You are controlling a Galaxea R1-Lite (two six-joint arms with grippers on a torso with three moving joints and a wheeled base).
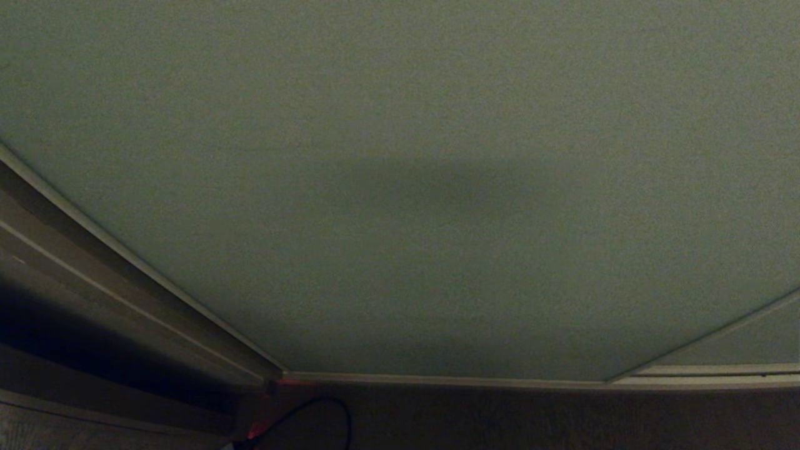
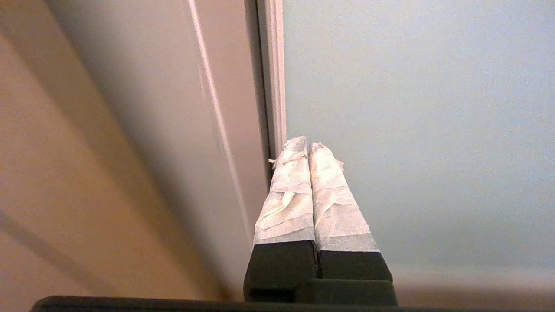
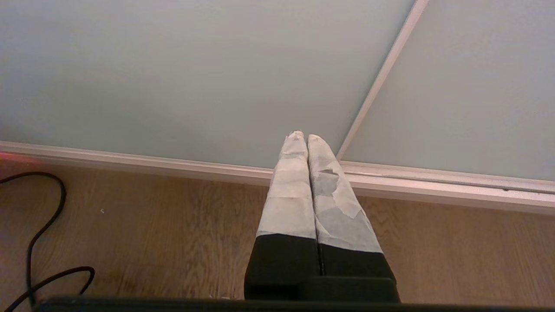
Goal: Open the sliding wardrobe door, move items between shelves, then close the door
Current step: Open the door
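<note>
Door (image 1: 400, 187): shut, filling head view from 9 to 3 o'clock, edge strip against frame (image 1: 94, 294) at 8 o'clock. Left gripper (image 2: 308, 145): fingers pressed together, empty, tips just beside door edge. Right gripper (image 3: 302, 136): fingers together, empty, parked above floor (image 3: 173, 225). Step, judged: opening, not begun. Next calls for tips on edge, sideways push. Cushion, shelves: hidden.

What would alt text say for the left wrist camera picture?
The left gripper, its two tape-wrapped fingers pressed shut, points at the light edge strip of the closed pale grey-green sliding wardrobe door. Beside the strip runs the darker side frame.
</note>
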